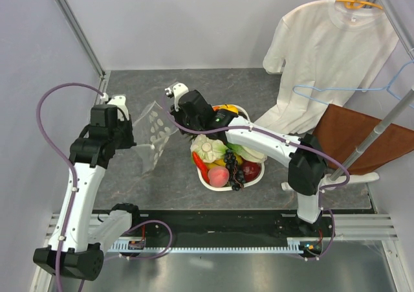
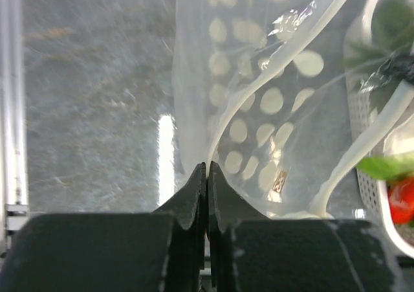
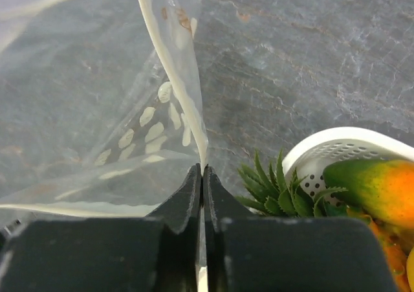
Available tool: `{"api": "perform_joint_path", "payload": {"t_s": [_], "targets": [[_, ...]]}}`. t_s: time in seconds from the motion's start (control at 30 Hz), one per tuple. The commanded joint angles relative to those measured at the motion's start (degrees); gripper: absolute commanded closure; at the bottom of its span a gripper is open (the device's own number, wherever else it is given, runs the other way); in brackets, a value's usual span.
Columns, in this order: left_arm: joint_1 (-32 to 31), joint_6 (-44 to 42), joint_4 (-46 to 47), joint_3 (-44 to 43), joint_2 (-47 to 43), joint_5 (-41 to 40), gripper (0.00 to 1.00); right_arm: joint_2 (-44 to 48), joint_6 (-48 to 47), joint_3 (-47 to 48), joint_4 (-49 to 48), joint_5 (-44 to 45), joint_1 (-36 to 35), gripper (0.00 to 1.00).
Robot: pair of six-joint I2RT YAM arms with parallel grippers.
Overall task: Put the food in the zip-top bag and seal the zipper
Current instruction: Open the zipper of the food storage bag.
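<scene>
The zip-top bag [image 1: 155, 129], clear with white dots, hangs above the table between both arms. My left gripper [image 1: 131, 137] is shut on the bag's mouth edge [image 2: 207, 164]. My right gripper [image 1: 168, 101] is shut on the zipper [image 3: 173, 72], at the end of its whitish strip [image 3: 202, 168]. The zipper [image 2: 259, 88] curves apart, so the mouth gapes. The food lies in a white basket [image 1: 208, 182]: a leafy lettuce [image 1: 207, 147], a pink peach [image 1: 218, 175], a red fruit [image 1: 251, 170] and a green-orange papaya [image 3: 375, 183]. A spiky green crown [image 3: 272, 191] sits by the basket's rim [image 3: 336, 140].
A white T-shirt [image 1: 323, 52] on a hanger, a blue hanger [image 1: 362, 91] and a brown cloth [image 1: 362, 136] stand at the back right. A metal post [image 1: 77, 26] rises at the back left. The basket [image 2: 361, 120] lies just right of the bag.
</scene>
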State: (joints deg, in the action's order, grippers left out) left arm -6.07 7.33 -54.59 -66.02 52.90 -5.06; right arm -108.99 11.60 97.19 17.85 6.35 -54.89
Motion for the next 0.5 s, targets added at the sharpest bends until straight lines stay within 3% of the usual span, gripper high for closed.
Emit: {"api": "perform_joint_path", "payload": {"t_s": [0.0, 0.03, 0.13, 0.17, 0.33, 0.47], "targets": [[0.4, -1.3, 3.7, 3.8, -0.4, 4.8, 0.98, 2.4, -4.6, 1.4, 1.2, -3.6, -0.1, 0.82], [0.4, -1.1, 4.3, 4.2, 0.2, 6.0, 0.98, 3.0, -5.3, 1.4, 1.5, -5.6, -0.1, 0.77], [0.4, -1.2, 4.8, 4.5, 0.8, 6.5, 0.98, 5.5, -7.7, 1.8, 3.5, -6.2, -0.1, 0.48], [0.4, -1.0, 4.8, 4.4, 1.1, 7.0, 0.98, 6.2, -8.5, 2.1, 4.5, -6.2, -0.1, 0.33], [0.4, -0.3, 5.7, 5.0, 1.0, 11.4, 0.98, 11.7, -13.3, 3.7, 13.9, -6.2, 0.3, 0.08], [0.4, -0.1, 6.0, 5.2, 1.2, 11.7, 0.98, 18.2, -16.1, 0.9, 20.5, -6.0, 3.2, 0.02]]}}
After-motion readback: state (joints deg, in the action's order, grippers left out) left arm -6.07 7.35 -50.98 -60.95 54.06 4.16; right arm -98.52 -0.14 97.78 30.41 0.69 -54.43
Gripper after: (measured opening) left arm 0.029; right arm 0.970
